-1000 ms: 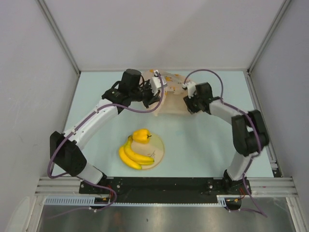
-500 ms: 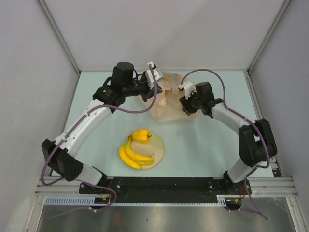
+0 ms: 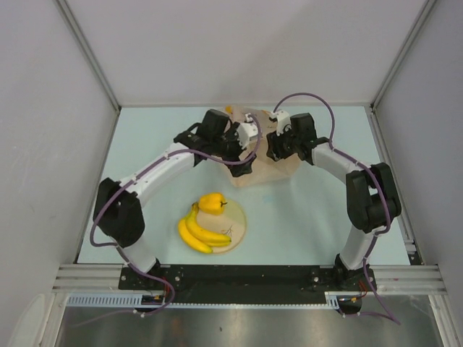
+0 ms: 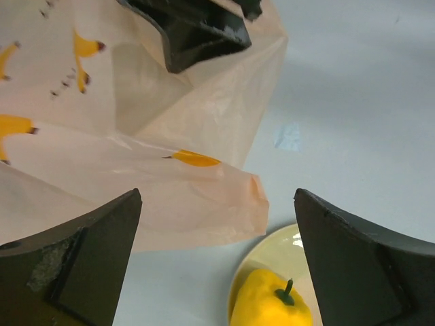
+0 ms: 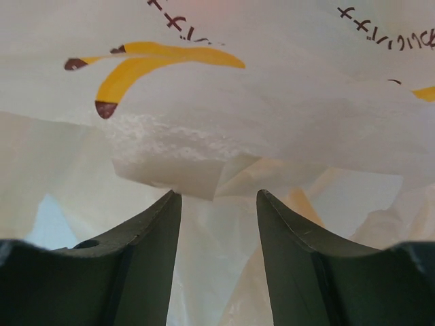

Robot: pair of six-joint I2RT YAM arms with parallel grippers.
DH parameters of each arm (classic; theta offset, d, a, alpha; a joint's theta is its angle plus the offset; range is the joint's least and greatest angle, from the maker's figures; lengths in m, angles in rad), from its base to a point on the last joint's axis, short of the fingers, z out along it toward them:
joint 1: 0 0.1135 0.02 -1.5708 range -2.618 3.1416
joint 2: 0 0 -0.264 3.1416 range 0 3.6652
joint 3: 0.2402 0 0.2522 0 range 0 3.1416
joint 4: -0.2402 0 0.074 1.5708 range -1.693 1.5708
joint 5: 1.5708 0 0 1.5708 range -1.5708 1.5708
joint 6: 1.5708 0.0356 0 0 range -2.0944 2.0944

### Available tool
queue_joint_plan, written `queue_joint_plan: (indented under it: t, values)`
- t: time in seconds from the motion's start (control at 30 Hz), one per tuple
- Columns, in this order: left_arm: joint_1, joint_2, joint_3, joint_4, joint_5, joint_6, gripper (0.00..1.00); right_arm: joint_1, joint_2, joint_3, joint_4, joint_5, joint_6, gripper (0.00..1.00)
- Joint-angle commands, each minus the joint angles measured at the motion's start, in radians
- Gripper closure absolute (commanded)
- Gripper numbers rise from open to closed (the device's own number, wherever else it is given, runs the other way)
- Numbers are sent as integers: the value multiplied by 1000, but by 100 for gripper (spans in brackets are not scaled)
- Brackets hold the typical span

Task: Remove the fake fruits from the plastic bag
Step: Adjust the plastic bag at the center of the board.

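Note:
The peach plastic bag lies crumpled at the back of the table, between both grippers. My left gripper hovers over its left side, jaws wide open and holding nothing; its wrist view shows the bag below and ahead of the fingers. My right gripper presses into the bag's right side. Its fingers stand partly apart, with loose bag film in the gap and in front of them. Two fake fruits rest on the plate: a yellow pepper and a banana bunch. What the bag holds is hidden.
The round cream plate sits near the front centre of the pale table, its rim just below the bag's lower edge in the left wrist view. Grey walls enclose the table on three sides.
My left gripper has opened wide and let go of the bag, and that arm has swung right and lower. The bag has settled down. The right gripper has shifted slightly left into it.

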Motion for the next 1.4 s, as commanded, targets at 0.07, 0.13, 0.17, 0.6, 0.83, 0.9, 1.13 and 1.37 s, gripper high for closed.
queue_joint_plan:
  t: [0.07,0.13,0.17,0.6,0.83,0.9,1.13,1.37]
  values:
    - [-101,106,15,29,-322,-125,0,5,25,46,63,-14,66,46]
    - [-105,137,24,44,-377,-188,0,7,31,46,59,-2,65,45]
    - [-105,160,28,69,-419,-201,0,4,39,46,56,3,65,45]
    - [-100,283,110,61,-443,-225,79,-52,65,46,33,53,149,39]
    - [-28,157,167,-35,-128,-149,100,-120,71,10,-47,168,137,44]
    - [-10,111,192,-57,-27,-111,100,-138,7,-48,-120,190,135,47]
    - [17,-12,366,-176,151,84,100,-173,-263,-266,-220,218,53,48]
    - [30,-9,459,-239,139,117,100,-128,-292,-169,-167,23,30,50]
